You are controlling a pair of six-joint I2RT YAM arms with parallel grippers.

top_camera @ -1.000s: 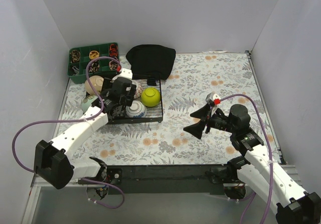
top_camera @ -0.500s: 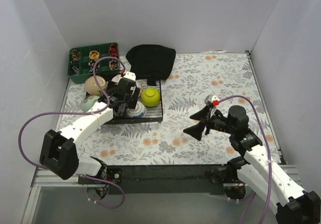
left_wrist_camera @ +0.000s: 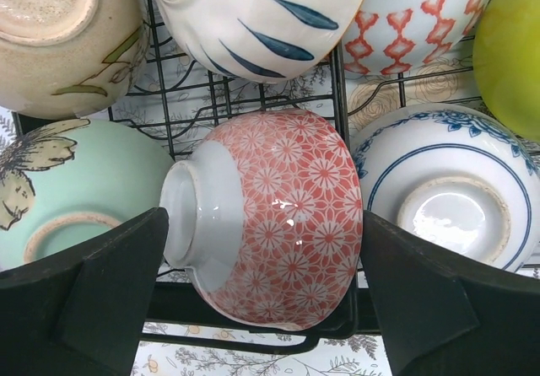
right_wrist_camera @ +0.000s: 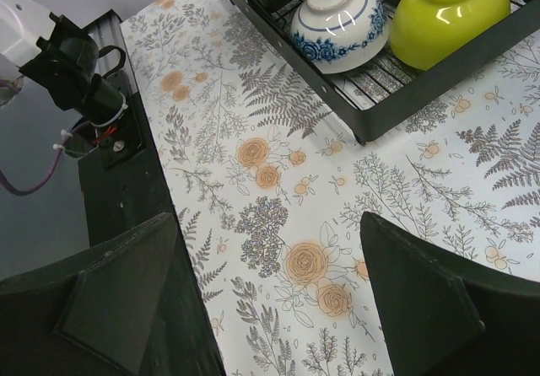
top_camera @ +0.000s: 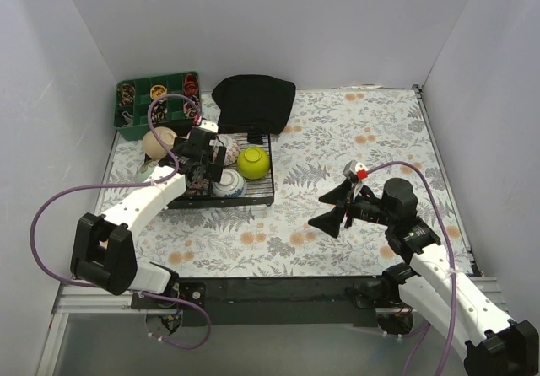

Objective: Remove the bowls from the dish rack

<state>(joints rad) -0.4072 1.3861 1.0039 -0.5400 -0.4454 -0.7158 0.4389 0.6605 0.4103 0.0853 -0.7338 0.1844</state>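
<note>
A: Where's the red-patterned bowl?
B: On its side in the dish rack; a mint bowl sits one side, a blue-ringed bowl the other; the left hand is spread wide around it.
A: The right hand?
B: Apart too, empty; above the bench, well away from the rack.

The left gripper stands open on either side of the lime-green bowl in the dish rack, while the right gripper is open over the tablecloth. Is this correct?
Not quite: the left wrist view shows the left gripper open on either side of the red-patterned bowl in the dish rack, while the right gripper is open over the tablecloth.
</note>
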